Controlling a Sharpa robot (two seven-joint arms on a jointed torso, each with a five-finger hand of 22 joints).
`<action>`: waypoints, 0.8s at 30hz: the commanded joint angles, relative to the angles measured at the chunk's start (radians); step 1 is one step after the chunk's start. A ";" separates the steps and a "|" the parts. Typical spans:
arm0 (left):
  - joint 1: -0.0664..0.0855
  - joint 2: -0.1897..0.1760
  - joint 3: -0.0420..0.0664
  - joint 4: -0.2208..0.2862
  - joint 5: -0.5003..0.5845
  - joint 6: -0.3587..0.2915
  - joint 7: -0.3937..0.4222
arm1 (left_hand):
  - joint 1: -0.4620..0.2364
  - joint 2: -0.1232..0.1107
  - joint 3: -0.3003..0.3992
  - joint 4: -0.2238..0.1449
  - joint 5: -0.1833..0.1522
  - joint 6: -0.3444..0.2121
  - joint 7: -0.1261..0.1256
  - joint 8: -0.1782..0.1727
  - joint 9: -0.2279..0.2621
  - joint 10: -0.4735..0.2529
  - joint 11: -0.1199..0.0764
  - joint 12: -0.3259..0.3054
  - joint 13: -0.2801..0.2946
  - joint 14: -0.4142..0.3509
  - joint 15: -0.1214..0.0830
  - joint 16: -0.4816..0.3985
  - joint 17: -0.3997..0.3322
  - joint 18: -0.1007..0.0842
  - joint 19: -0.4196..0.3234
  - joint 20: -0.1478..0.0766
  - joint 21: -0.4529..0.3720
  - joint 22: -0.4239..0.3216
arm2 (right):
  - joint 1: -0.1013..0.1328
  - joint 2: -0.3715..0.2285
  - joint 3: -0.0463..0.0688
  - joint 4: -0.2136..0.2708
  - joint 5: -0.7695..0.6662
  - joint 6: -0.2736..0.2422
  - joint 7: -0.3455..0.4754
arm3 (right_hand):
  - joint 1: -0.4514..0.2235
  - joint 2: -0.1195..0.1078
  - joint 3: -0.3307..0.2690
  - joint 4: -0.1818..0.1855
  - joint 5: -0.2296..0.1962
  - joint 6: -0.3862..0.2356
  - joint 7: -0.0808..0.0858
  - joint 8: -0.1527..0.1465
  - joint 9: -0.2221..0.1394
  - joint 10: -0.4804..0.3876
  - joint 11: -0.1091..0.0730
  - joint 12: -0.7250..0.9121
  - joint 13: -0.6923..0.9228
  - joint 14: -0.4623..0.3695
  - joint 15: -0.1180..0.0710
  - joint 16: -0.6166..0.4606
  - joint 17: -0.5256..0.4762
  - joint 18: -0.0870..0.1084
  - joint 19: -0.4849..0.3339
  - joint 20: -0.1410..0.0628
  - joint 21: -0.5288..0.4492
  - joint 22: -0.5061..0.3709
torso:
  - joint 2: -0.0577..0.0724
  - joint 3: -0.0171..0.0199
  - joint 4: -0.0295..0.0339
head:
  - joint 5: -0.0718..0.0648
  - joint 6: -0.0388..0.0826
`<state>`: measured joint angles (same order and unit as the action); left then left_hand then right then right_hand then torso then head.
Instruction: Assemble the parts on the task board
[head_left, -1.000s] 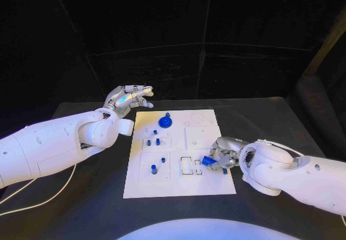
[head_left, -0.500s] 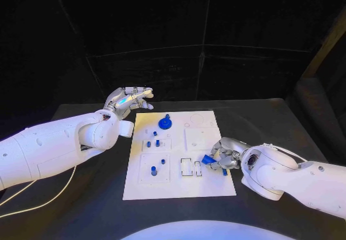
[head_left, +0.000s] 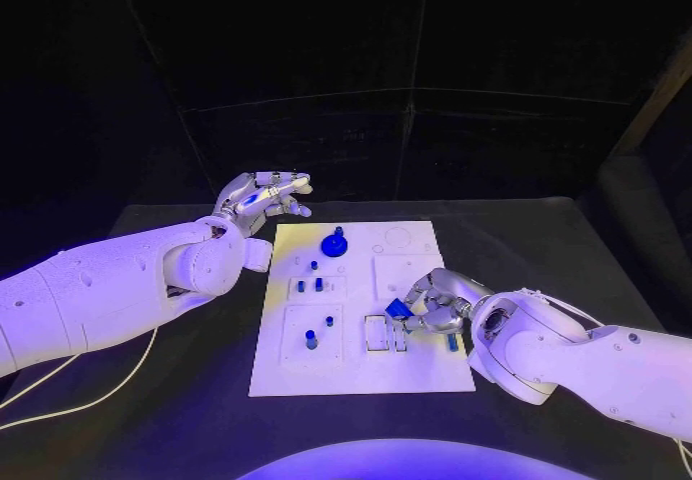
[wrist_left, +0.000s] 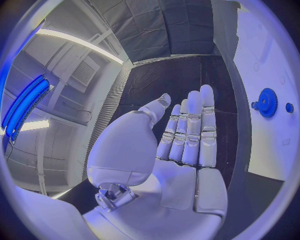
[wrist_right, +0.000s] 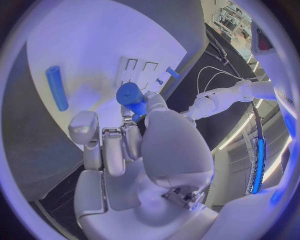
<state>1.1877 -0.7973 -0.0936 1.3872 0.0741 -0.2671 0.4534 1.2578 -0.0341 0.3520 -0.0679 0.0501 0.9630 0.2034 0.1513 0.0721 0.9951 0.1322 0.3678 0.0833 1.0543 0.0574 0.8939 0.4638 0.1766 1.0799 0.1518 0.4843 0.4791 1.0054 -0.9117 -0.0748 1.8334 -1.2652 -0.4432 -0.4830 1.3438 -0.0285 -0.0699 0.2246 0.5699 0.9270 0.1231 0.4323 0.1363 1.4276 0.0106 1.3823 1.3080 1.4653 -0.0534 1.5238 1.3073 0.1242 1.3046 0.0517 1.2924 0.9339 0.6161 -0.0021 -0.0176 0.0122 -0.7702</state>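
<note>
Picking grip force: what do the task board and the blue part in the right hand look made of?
Task board: white, matte, flat with crisp recessed slots; likely plastic, possibly painted metal.
Blue part held by the right hand: uniform saturated blue, smooth rounded end with a soft sheen; probably moulded or printed plastic.

Black curtain (head_left: 404, 130) behind black table (head_left: 534, 240)

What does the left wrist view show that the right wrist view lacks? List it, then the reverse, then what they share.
Left wrist view alone: the open left hand over the black table, and a blue gear. Right wrist view alone: the right hand holding a blue part, a blue rod lying flat, and two rectangular slots. Both: the white task board.
</note>
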 joint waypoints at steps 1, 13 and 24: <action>0.001 0.001 0.000 0.001 -0.007 0.012 0.006 | 0.010 0.003 0.001 -0.006 0.002 -0.008 0.000 0.005 0.001 -0.005 -0.001 0.005 0.001 -0.007 -0.003 0.005 -0.002 0.005 -0.002 0.003 -0.006 -0.002 | 0.001 0.015 0.000 -0.009 0.016 0.042 0.003 | -0.022 -0.005 -0.002 0.014 0.004 0.061 -0.041 0.002 0.000 0.003 -0.007 -0.003 0.009 0.087 -0.009 0.006 0.172 -0.013 0.006 -0.004 0.002 0.001 | 0.001 -0.0008 0.0000 | 0.000 -0.002; 0.002 0.005 0.000 0.001 -0.007 0.012 0.005 | 0.011 0.003 0.001 -0.007 0.002 -0.008 0.000 0.006 0.001 -0.005 -0.001 0.007 0.001 -0.008 -0.003 0.006 -0.002 0.005 -0.002 0.003 -0.006 -0.002 | 0.001 0.077 0.000 -0.032 0.000 0.142 -0.071 | -0.072 0.000 -0.033 0.059 -0.018 0.116 -0.063 0.028 0.018 0.010 -0.025 -0.007 0.013 0.087 -0.023 0.007 0.175 -0.013 0.008 -0.016 0.003 0.005 | 0.002 0.0000 -0.0002 | 0.009 -0.007; 0.002 0.005 0.000 0.001 -0.007 0.013 0.004 | 0.011 0.003 0.001 -0.007 0.002 -0.008 0.000 0.006 0.001 -0.005 -0.001 0.007 0.001 -0.008 -0.003 0.006 -0.002 0.005 -0.002 0.003 -0.006 -0.002 | 0.001 0.089 0.000 -0.036 -0.040 0.145 -0.100 | -0.112 0.017 -0.065 0.063 -0.079 0.144 -0.082 0.070 0.046 0.018 -0.041 -0.007 0.021 0.088 -0.037 0.008 0.178 -0.014 0.013 -0.029 0.004 0.012 | 0.001 0.0000 -0.0023 | 0.015 -0.009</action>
<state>1.1877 -0.7933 -0.0936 1.3868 0.0741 -0.2670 0.4531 1.2619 -0.0300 0.3521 -0.0678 0.0501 0.9630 0.2034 0.1513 0.0720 0.9952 0.1322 0.3677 0.0833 1.0505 0.0537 0.8939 0.4631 0.1767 1.0799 0.1518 0.4843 0.4783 1.0054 -0.8246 -0.0748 1.7989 -1.2803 -0.3141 -0.5638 1.2453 -0.0116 -0.1281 0.2868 0.4974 0.9823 0.1178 0.4960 0.1378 1.4469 -0.0237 1.3785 1.3078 1.4687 -0.0829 1.5275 1.3081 0.1242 1.3169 0.0318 1.2924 0.9448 0.6173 -0.0024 -0.0194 0.0252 -0.7796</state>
